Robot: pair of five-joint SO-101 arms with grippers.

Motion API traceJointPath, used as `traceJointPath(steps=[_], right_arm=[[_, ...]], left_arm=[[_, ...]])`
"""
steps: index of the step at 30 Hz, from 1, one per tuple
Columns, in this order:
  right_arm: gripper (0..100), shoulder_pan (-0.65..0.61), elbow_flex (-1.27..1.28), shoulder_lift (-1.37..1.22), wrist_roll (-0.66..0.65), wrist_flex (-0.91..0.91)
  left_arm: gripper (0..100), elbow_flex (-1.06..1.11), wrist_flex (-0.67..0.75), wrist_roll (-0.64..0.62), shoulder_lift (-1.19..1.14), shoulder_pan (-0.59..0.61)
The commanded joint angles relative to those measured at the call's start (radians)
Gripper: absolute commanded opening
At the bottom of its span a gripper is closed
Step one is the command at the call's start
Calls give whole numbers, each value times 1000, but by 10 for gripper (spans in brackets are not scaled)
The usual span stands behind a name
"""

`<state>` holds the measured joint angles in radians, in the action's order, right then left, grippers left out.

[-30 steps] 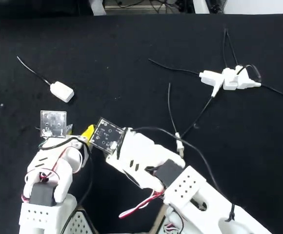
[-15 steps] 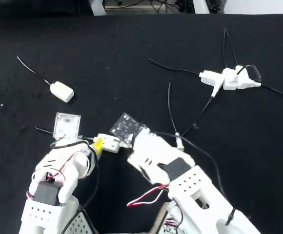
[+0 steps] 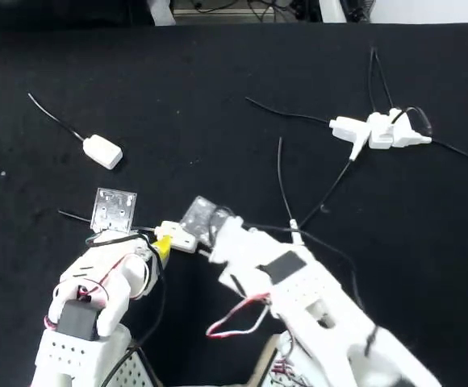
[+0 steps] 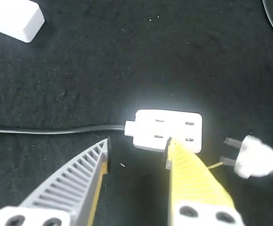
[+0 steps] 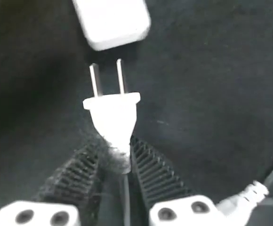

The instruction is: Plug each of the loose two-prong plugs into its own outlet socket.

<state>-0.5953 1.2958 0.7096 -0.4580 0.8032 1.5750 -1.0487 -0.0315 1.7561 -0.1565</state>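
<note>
A white outlet socket point(image 3: 177, 235) lies near the table's front, its cord running off to the left. In the left wrist view the socket point(image 4: 167, 131) shows its slots. My left gripper point(image 4: 137, 143) stands open just short of it, the yellow fingertip point(image 4: 174, 150) at the socket's edge. My right gripper point(image 5: 116, 141) is shut on a white two-prong plug point(image 5: 112, 113). The prongs point at the socket point(image 5: 110, 21), a short gap away. The left wrist view shows that plug point(image 4: 249, 155) beside the socket.
A second white socket point(image 3: 102, 151) with a thin cord lies at the left. At the far right sits a cluster of white plugs and a socket point(image 3: 379, 129) with black cords trailing across the black cloth.
The left arm shifted right, uncovering the socket at its yellow finger. The right arm turned and brought the held plug rightward, close to the socket.
</note>
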Motion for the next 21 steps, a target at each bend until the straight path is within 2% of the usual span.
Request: traceJointPath(steps=[1, 4, 9, 13, 17, 21], right_arm=[[11, -86, -125, -168, -12, 11], [27, -123, -197, -278, -12, 32], [156, -124, -355, -357, -12, 222], [129, -123, -460, -358, 3, 287], [124, -123, -515, -367, 84, 270], [124, -123, -490, -378, 86, 222]], left_arm=[[207, -21, -6, 3, -2, -12], [206, -21, -8, 3, 0, -5], [206, -21, -8, 3, 0, -5], [206, -22, -8, 3, 3, -4], [206, -22, -8, 3, 3, -2], [206, -22, -8, 3, 3, -2]])
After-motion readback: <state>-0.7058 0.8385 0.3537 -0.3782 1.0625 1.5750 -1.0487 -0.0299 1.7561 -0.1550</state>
